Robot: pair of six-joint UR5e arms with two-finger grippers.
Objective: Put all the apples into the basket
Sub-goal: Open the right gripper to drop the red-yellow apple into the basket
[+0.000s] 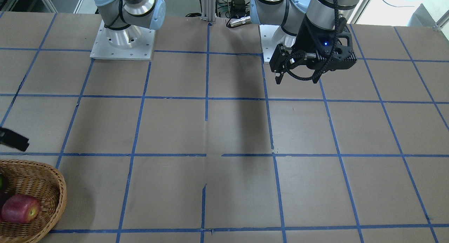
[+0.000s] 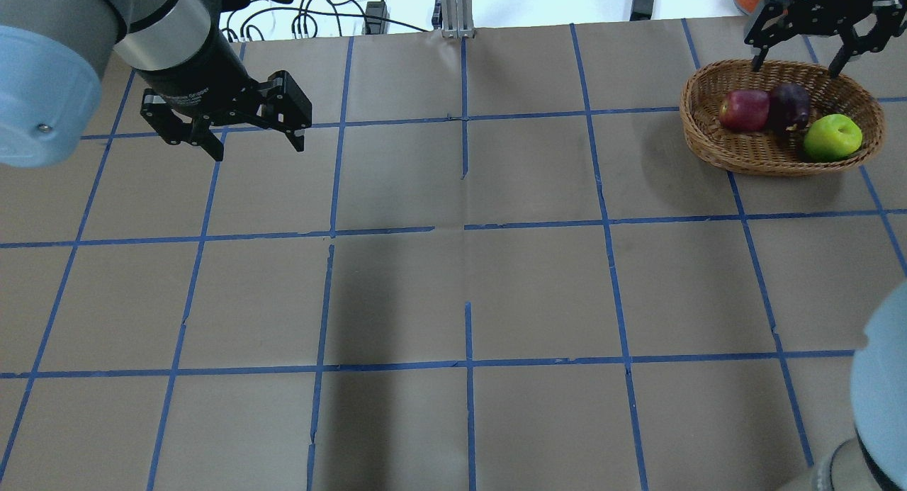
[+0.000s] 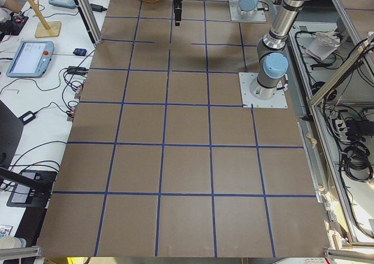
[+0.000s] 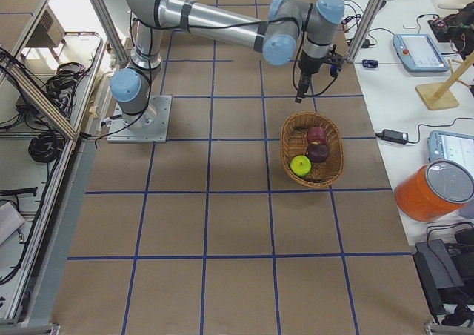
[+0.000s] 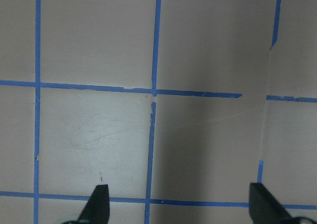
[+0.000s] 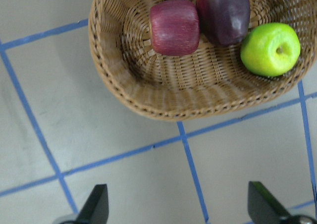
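Observation:
The wicker basket [image 2: 698, 133] stands at the far right of the table. In it lie the squarish red apple [image 2: 744, 110], the maroon apple [image 2: 789, 106] and the lime-green apple [image 2: 832, 137]. The right wrist view shows the basket [image 6: 148, 112] with the red apple [image 6: 174, 27], the maroon apple [image 6: 224, 13] and the green apple [image 6: 270, 49]. My right gripper [image 2: 797, 66] hangs open and empty just off the basket's near rim. My left gripper [image 2: 258, 149] is open and empty above the bare table at the far left, and it also shows in the front view [image 1: 296, 81].
The table is covered in brown paper with a blue tape grid [image 2: 464, 229]. The two arm bases [image 1: 122, 43] stand at the robot's edge. An orange container [image 4: 433, 190] and tablets sit on a side bench beyond the basket.

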